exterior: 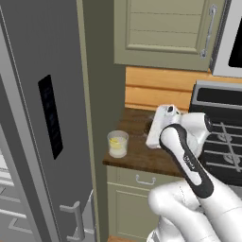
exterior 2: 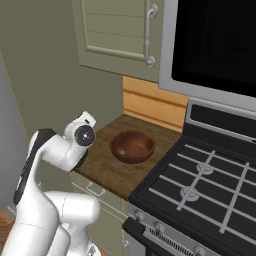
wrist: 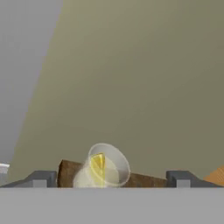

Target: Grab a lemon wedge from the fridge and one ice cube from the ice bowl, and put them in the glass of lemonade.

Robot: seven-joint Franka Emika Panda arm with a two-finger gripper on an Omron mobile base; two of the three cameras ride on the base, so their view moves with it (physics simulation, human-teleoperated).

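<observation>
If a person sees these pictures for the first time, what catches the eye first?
The glass of lemonade stands at the left edge of the wooden counter, with a yellow lemon wedge inside it. The open gripper points at the glass. A brown bowl sits on the counter beside the black stove.

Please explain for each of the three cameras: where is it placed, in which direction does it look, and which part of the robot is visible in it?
Left base view: behind the arm, on its left, looking forward and down at the fridge, glass of lemonade and wooden counter; arm at lower right.
Right base view: behind, on its right, facing the brown bowl and stove; arm at lower left.
Hand view: on the hand, looking along the open gripper at the glass holding the lemon wedge.
Both base views share the counter.
</observation>
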